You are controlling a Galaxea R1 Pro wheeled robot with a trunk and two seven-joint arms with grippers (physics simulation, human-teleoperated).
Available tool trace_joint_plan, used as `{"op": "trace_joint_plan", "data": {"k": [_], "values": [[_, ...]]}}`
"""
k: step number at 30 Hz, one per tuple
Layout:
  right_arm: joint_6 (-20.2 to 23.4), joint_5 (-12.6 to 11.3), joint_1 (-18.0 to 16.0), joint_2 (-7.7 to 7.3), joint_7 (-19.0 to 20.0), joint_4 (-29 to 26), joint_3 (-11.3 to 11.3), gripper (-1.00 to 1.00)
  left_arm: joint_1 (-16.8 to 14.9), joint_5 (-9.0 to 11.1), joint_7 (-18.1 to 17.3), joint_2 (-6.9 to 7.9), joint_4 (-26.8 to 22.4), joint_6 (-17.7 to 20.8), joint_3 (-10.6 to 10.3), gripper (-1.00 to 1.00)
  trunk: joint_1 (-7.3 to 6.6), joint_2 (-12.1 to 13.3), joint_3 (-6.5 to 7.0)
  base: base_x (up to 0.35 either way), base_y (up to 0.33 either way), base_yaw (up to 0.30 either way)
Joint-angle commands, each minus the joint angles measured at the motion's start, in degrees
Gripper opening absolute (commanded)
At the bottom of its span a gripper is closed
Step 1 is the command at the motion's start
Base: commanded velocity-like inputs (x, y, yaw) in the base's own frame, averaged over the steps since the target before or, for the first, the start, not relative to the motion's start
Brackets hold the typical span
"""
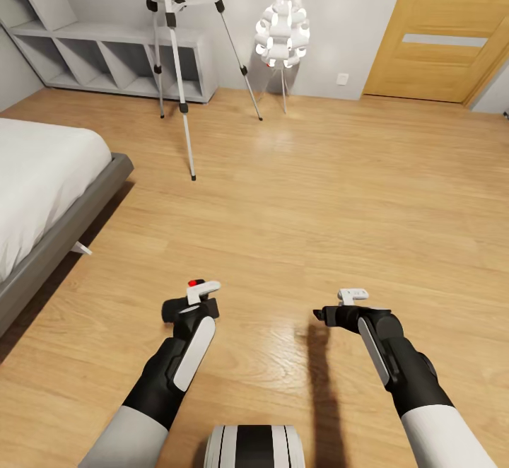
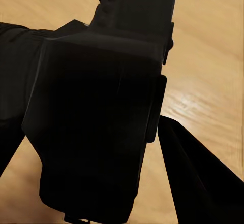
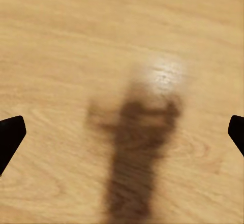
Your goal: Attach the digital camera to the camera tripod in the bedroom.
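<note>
The digital camera (image 2: pixel 96 117), a black boxy body with a red button at its top, sits clamped in the left claw (image 1: pixel 189 307), held low over the light wooden floor (image 1: pixel 318 192) just ahead of the robot's trunk. In the left wrist view the camera body takes up most of the frame, with one dark finger (image 2: pixel 195 173) slanting along its side and floorboards showing past it. From the head view only a dark block and the red button (image 1: pixel 191 283) can be made out above the left forearm.

The right claw (image 1: pixel 332 314) hangs at about the same height, spread wide and gripping nothing (its two dark fingertips (image 3: pixel 10 137) stand at opposite edges of the right wrist view, bare floor and the arm's own shadow between them).

The camera tripod (image 1: pixel 173 65) stands well ahead and to the left, its silver-white legs with black joints planted on the floor, its head cut off by the top of the frame. Behind it runs a low grey shelf unit (image 1: pixel 106 58) against the wall. Just right of the tripod stands a white petal-shaped floor lamp (image 1: pixel 283 33), and farther right a wooden door (image 1: pixel 438 30). A grey-framed white bed (image 1: pixel 42 199) fills the left side.
</note>
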Motion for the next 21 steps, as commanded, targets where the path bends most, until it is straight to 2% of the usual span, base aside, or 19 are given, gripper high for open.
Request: {"op": "trace_joint_plan", "data": {"k": [1,9,10,15,21], "values": [[0.3,-0.4,0.0,-0.04,-0.1,-0.1,0.1,1.0,0.0,0.7,0.3,0.0,-0.1,0.2,-0.1,-1.0,-0.01,0.0,-0.04,0.0,0.0,0.0],[0.2,-0.4,0.0,-0.02,-0.1,-0.3,0.1,1.0,0.0,4.3,0.3,0.0,-0.6,0.2,-1.0,-1.0,-0.01,0.0,-0.04,0.0,0.0,0.0],[0.2,-0.4,0.0,0.02,-0.1,-0.3,0.1,1.0,-0.1,5.7,0.2,0.0,-0.7,0.2,-3.5,-1.0,-0.01,0.0,-0.04,0.0,0.0,0.0],[0.2,-0.4,0.0,0.06,-0.1,-0.3,0.2,1.0,-0.1,6.0,0.2,0.0,-0.8,0.2,-6.5,-1.0,-0.01,0.0,-0.04,0.0,0.0,0.0],[0.2,-0.4,0.0,0.11,-0.1,-0.3,0.2,1.0,-0.1,6.2,0.1,0.0,-0.9,0.2,-8.1,-1.0,-0.04,0.0,0.18,0.0,0.0,0.0]]}}
